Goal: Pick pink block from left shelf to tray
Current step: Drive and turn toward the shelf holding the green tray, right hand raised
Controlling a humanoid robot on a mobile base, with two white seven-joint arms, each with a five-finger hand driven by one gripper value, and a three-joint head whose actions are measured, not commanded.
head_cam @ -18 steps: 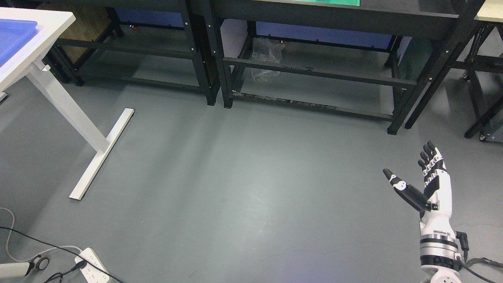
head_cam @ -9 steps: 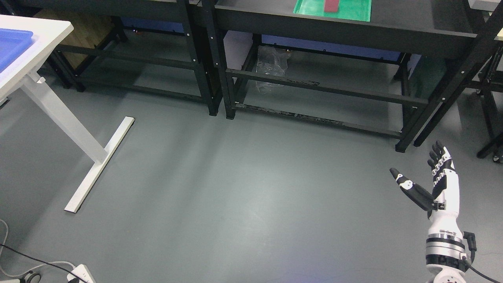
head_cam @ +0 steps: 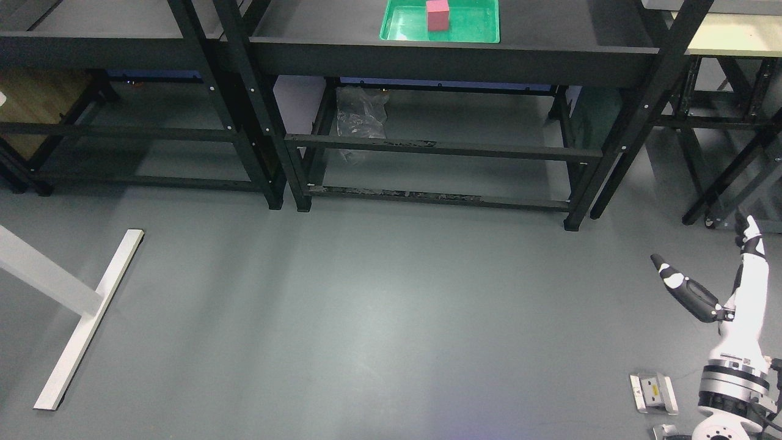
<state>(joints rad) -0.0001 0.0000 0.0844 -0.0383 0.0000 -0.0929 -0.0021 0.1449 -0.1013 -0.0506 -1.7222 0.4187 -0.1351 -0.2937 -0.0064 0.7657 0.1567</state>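
I see the pink block, a small matte cube, sitting inside a glossy green tray on the dark metal shelf at the top of my view. My right hand hangs at the lower right over the smooth grey floor, well apart from the shelf; its white and black jointed fingers are stretched out, thumb splayed, holding nothing. A crumpled clear plastic bag lies under the shelf. A flat white table foot crosses the left.
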